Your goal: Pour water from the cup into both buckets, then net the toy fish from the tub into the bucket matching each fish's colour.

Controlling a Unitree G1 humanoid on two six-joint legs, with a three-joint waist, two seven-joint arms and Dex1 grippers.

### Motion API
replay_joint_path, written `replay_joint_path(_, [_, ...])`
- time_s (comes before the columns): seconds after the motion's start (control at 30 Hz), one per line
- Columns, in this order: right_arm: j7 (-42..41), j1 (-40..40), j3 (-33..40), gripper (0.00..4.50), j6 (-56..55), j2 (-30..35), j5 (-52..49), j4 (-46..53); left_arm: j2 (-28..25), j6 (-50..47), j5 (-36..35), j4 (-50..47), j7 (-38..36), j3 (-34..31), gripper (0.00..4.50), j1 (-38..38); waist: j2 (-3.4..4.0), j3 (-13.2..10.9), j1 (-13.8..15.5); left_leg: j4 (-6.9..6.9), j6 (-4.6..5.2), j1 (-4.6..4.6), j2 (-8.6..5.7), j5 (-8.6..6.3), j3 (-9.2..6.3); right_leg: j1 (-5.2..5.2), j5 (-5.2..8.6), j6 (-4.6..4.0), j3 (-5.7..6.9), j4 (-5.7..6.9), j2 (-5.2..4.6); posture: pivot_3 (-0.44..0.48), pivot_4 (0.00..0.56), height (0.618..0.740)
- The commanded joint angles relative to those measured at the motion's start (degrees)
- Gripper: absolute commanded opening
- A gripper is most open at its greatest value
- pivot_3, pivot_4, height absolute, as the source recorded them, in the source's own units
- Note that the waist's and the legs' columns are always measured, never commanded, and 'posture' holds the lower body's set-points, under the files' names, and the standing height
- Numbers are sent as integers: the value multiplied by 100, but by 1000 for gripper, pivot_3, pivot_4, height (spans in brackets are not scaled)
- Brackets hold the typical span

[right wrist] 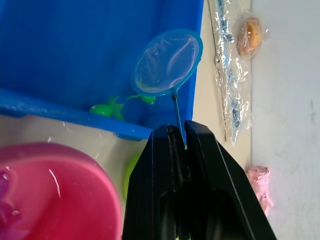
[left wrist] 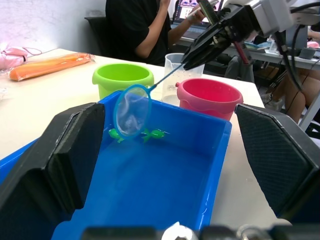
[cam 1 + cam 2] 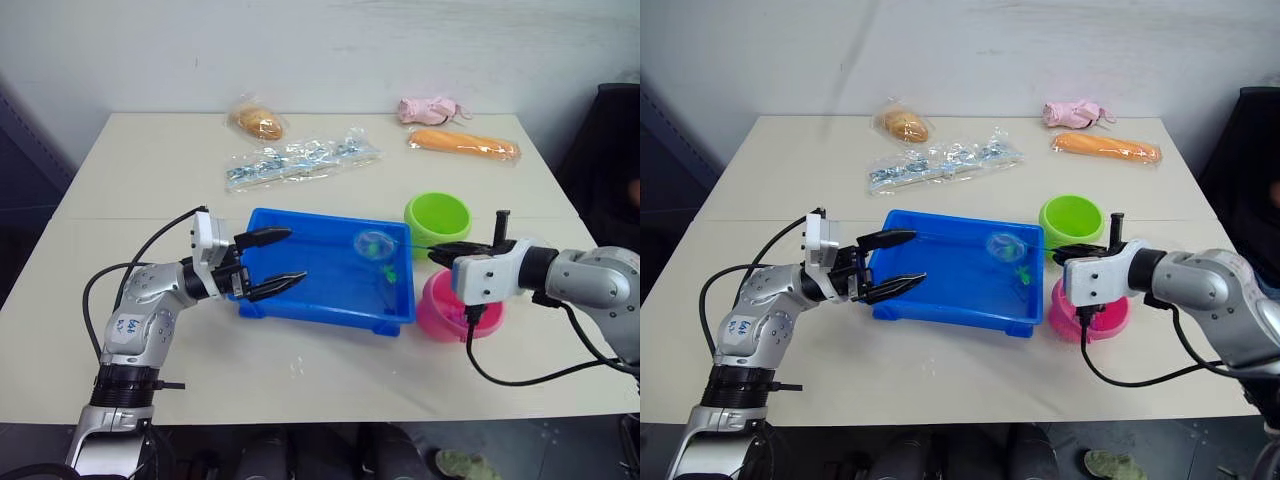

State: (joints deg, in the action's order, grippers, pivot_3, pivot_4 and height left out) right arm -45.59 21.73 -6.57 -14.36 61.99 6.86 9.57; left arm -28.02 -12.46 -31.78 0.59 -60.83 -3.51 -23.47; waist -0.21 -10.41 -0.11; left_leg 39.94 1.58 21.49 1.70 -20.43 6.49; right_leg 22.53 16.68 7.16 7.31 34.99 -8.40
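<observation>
right claw: the right gripper (image 3: 447,253) is clamped on the thin handle of the net (image 1: 168,62); the hoop hangs raised over the tub's (image 3: 300,300) right-hand end, mesh apparently empty
left claw: the left gripper (image 3: 272,262) is spread wide with nothing in it, poised over the tub's left rim
fish: two green fish (image 2: 152,134) lie in the tub against its right-hand wall, just below the hoop; no pink fish can be made out in the tub
buckets: the green bucket (image 3: 437,214) stands just behind the tub's far right corner and the pink bucket (image 3: 445,305) just beside its near right corner, both toward the table's right edge
risk, grip: the handle is pinched at its very end, so the hoop may swing or twist in the claw when it drags through water
risk, sorting: the pink bucket is directly under the right wrist, so a green fish slipping from the mesh could land in the wrong pail
risk, wall: the fish hug the tub's wall, so the hoop may jam there and nudge the tub
left wrist view adds: the cup (image 2: 172,70), standing between and behind the two buckets; also a seated person (image 2: 145,25) beyond the table
right wrist view adds: the closed jaws around the handle, seen close
</observation>
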Motion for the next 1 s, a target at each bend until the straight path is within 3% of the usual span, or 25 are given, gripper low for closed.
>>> replay_joint_path(0.03, [-171,347,-74,0,-422,-104,211,-225,4,66,-10,-143,-17,-48,4470,-44,0,0,-2,0,0,0,1,0,0,0,0,0,0,0,1,0,150,740])
replay_joint_path(0.23, [-642,514,-266,0,-535,-65,437,-489,114,79,15,-129,9,6,4470,-98,0,0,8,1,-1,0,0,1,-1,-1,0,0,0,0,1,0,150,740])
replay_joint_path(0.83, [-897,996,-343,0,-464,-90,989,-684,330,125,86,-2,-26,95,4470,-218,0,0,6,2,-2,0,2,1,-1,-1,0,0,1,3,1,0,150,740])
replay_joint_path(1.0, [-1390,1090,-503,0,-198,-123,870,-560,351,150,85,54,-34,113,4470,-239,0,0,9,3,-2,0,0,1,-2,-1,0,0,0,3,1,0,150,740])
